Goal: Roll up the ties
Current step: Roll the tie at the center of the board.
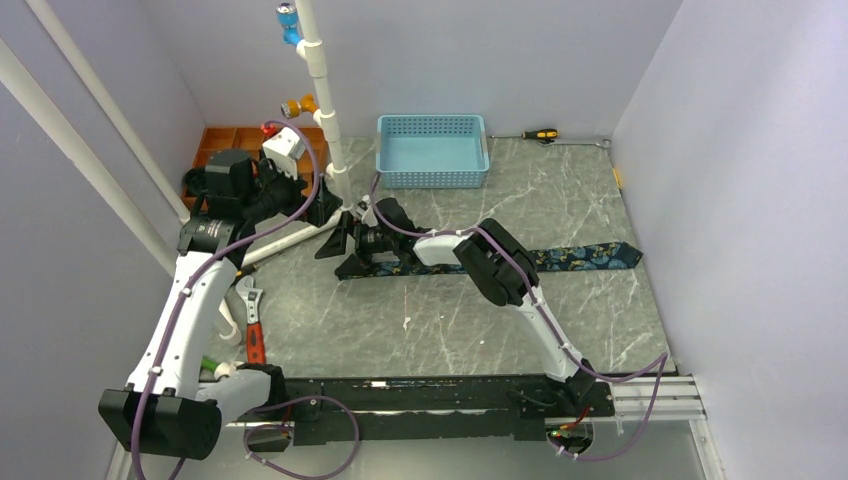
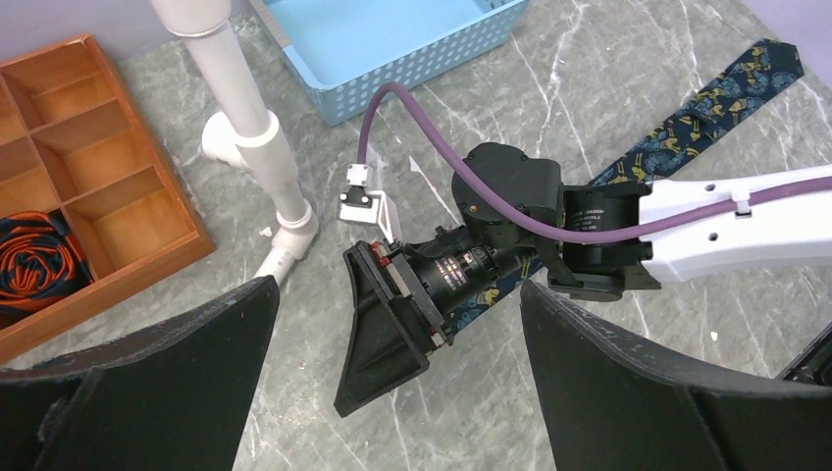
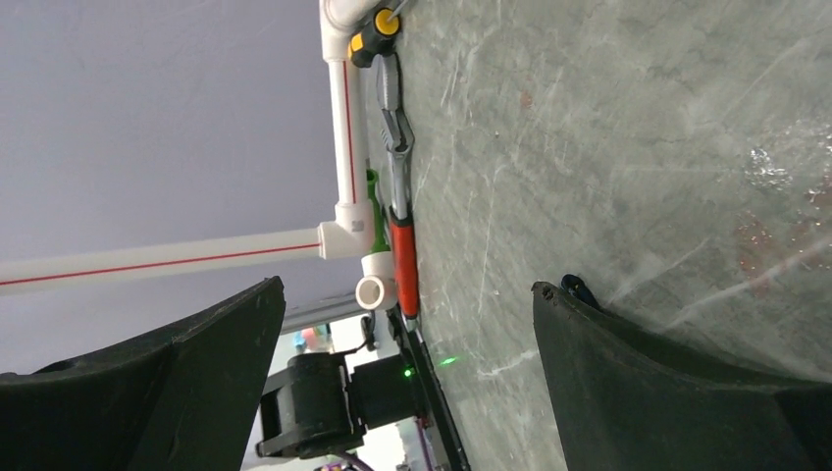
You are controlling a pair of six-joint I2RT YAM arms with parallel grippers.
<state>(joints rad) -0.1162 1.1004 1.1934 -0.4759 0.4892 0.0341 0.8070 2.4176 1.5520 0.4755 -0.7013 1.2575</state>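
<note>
Hiding under the right pincer [image 1: 340, 252], narrow end of the tie [image 1: 585, 257].

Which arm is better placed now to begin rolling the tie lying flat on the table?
Likely right: the right claw, open, sits at the narrow end of the tie; the left claw, open, is beside the white pipe, off the tie.

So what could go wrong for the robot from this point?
Both open grippers crowd one spot: the left gripper hangs well above the right gripper, but they might bump if it lowers. The right gripper sits at the narrow end of the navy paisley tie, close to the white pipe frame; a sweep could knock it. The right arm also hangs over the tie, so rolling may drag it crooked.
</note>
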